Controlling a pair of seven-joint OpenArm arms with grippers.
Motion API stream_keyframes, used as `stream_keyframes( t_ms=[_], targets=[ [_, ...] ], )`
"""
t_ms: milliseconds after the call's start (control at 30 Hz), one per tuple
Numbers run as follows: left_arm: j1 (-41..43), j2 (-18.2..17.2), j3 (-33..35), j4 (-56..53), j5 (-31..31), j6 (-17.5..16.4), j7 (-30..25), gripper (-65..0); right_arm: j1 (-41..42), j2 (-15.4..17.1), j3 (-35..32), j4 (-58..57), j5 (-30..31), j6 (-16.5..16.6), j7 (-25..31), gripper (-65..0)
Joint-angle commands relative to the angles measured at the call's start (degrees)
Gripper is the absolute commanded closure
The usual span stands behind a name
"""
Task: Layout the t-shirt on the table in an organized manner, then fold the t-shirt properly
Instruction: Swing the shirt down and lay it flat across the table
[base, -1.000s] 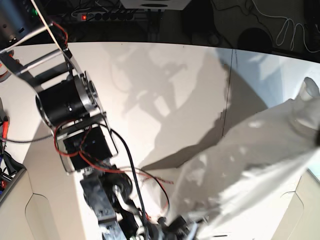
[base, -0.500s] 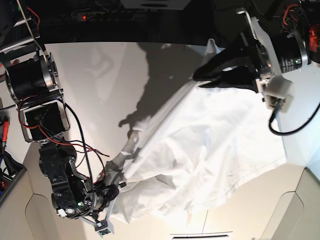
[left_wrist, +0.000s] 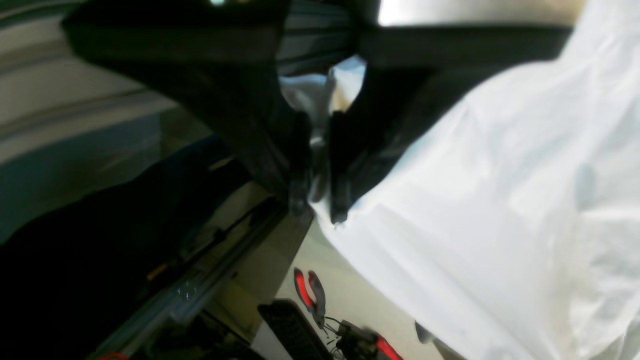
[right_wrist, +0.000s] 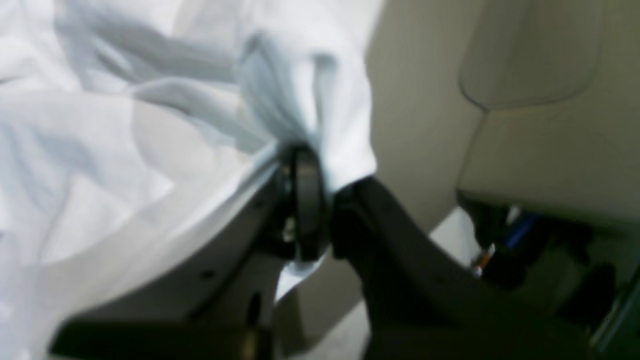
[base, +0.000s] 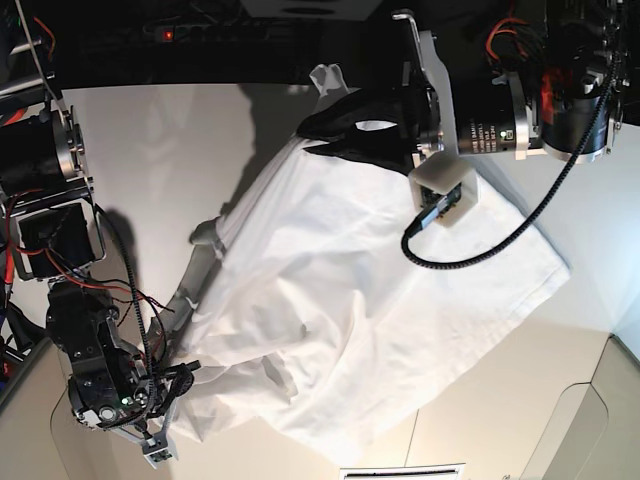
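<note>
— Two grippers, what have they got?
— I see left (base: 318, 128) and right (base: 185, 375) both clamped on the shirt (base: 370, 300), stretched across the table (base: 150, 140).

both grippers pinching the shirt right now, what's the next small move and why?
Probably lay the cloth down and open both grippers to let go of it. The left gripper pinches an edge of the t-shirt near the table's far side, and the right gripper pinches another near the front. Between them the fabric lies wrinkled and folded over itself, so it isn't flat yet.
</note>
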Motion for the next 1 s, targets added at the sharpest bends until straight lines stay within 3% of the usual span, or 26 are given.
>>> stream_keyframes(
  t_ms=[0, 233, 400, 433, 467, 533, 567, 600, 800, 867, 967],
  targets=[
    [-0.26, -0.61, 1.27, -0.07, -2.03, -1.08, -0.44, 0.0, 2.62, 1.42, 0.66, 0.02, -5.05, -2.99, 3.32, 0.0],
    [-6.86, -0.26, 10.75, -10.08, 10.21, -1.08, -7.87, 0.0, 2.60, 1.44, 0.66, -1.79, -9.97, -8.33, 3.98, 0.0],
    [-9.94, 3.74, 14.25, -14.62, 11.39, -1.08, -10.32, 0.0, 2.62, 1.38, 0.66, -1.81, -10.75, -10.03, 5.01, 0.0],
    [-9.94, 4.63, 14.25, -14.71, 12.35, -1.08, -11.10, -3.1, 2.62, 1.40, 0.66, -1.81, -10.56, -9.94, 4.98, 0.0],
    [-9.94, 5.49, 14.25, -14.69, 13.44, -1.08, -11.52, -13.5, 2.60, 1.42, 0.66, -1.81, -10.56, -9.79, 4.98, 0.0],
    [-9.97, 6.51, 14.25, -14.69, 14.45, -1.08, -12.39, -27.1, 2.60, 1.44, 0.66, -1.81, -10.62, -8.24, 4.98, -19.3],
    [-9.94, 6.73, 14.25, -14.69, 14.45, -1.08, -12.61, -28.2, 2.62, 1.44, 0.66, -1.81, -10.69, -7.28, 5.01, -24.7],
    [-9.94, 6.86, 14.25, -14.69, 14.36, -1.08, -12.79, -28.1, 2.60, 1.42, 0.66, -1.81, -11.15, -7.17, 5.05, -26.0],
    [-9.94, 6.78, 14.21, -12.50, 13.18, -1.08, -12.70, -28.1, 2.91, 1.44, 0.66, -1.77, -18.58, -10.03, 6.03, -25.9],
    [-9.94, 6.64, 13.62, -11.47, 13.25, -1.08, -12.68, -28.1, 2.93, 1.42, 0.66, -1.77, -18.53, -10.01, 5.88, -25.6],
    [-10.01, 6.67, 10.82, -10.58, 13.29, -1.08, -12.72, -28.1, 2.75, 1.42, 0.66, -1.77, -16.92, -9.62, 4.63, -20.3]
  ],
)
